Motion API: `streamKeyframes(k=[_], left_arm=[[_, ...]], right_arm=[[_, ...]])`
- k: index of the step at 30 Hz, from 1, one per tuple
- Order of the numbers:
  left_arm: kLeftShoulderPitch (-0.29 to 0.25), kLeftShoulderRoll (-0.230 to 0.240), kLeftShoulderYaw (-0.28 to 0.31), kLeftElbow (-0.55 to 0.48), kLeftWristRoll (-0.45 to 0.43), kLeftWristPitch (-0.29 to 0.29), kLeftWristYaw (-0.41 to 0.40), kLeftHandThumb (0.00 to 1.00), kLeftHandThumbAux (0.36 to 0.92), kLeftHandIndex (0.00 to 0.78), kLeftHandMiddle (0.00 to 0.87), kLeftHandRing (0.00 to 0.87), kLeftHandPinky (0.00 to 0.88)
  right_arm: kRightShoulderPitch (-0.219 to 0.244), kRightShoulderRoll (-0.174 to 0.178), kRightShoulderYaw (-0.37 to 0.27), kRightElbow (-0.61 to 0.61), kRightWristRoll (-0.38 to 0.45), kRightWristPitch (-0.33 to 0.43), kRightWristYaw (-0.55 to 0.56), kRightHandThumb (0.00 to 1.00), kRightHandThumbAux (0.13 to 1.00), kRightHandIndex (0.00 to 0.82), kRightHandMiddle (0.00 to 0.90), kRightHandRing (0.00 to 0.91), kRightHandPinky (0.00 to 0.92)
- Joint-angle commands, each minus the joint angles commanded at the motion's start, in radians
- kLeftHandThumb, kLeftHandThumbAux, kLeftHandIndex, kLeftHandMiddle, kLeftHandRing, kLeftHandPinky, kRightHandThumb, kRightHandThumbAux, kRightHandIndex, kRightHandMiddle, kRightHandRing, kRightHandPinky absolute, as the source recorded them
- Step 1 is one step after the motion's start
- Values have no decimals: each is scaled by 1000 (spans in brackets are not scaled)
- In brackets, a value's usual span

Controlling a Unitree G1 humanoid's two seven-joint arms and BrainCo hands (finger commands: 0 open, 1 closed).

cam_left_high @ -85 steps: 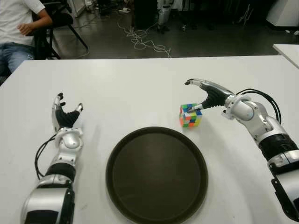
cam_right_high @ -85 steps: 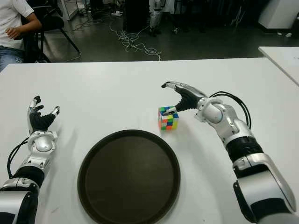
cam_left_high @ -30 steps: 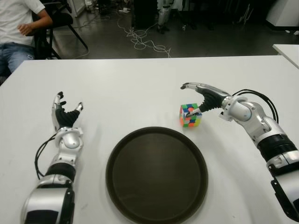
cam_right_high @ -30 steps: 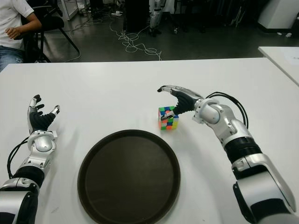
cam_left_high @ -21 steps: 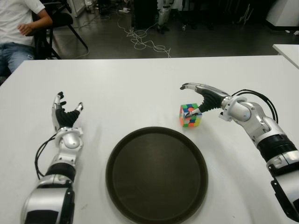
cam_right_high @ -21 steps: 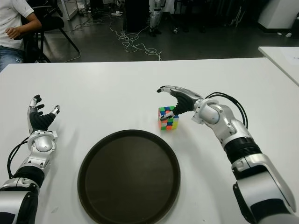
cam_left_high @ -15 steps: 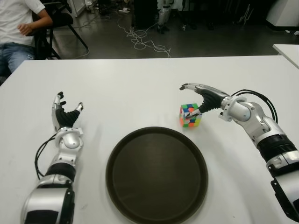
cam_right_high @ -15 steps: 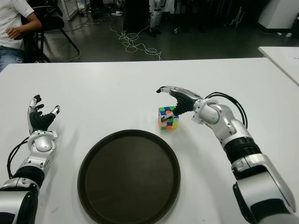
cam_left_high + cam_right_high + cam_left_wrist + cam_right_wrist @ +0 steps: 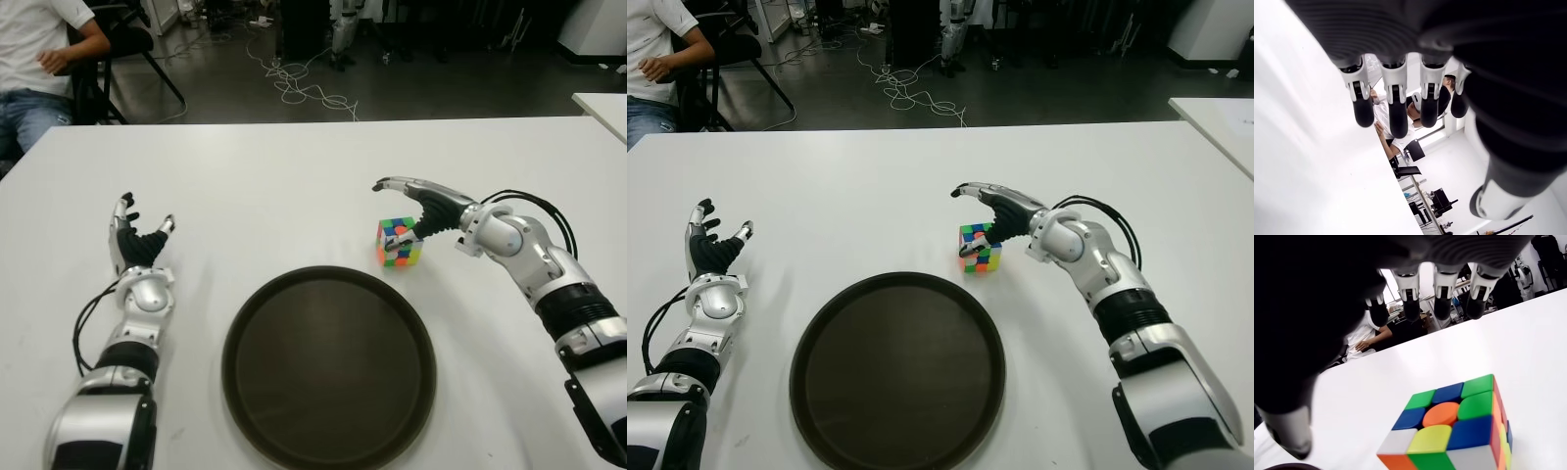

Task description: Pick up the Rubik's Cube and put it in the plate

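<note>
I am looking at a white table (image 9: pixel 294 166) carrying two things. A round dark plate (image 9: pixel 329 367) is lying flat at its near middle. A Rubik's Cube (image 9: pixel 399 242) is sitting just beyond the plate's far right rim, apart from it.

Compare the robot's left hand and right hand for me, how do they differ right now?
The left hand shows at the table's left side, fingers pointing up, far from the Rubik's Cube. The right hand reaches over the cube, its fingers stretched level above it and its thumb down beside it. The left hand is well clear of the plate; the right is just behind its far rim. Both are open and hold nothing.
</note>
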Motion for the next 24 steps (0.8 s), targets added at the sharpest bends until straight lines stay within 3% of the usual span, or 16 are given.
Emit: streamKeyframes(k=[12,24], left_arm=[[-3,0,4,5,-4,2,-3,427,752,96,145,156,185],[0,-1,10,1,-14,-11,-15,434,751,101,150,163,195]], right_arm=[[7,-8,21,-29,-29,50,16,0,598,0,0,0,0],[14,-11,32,-32,-45,44,22,0,561,0,0,0,0]])
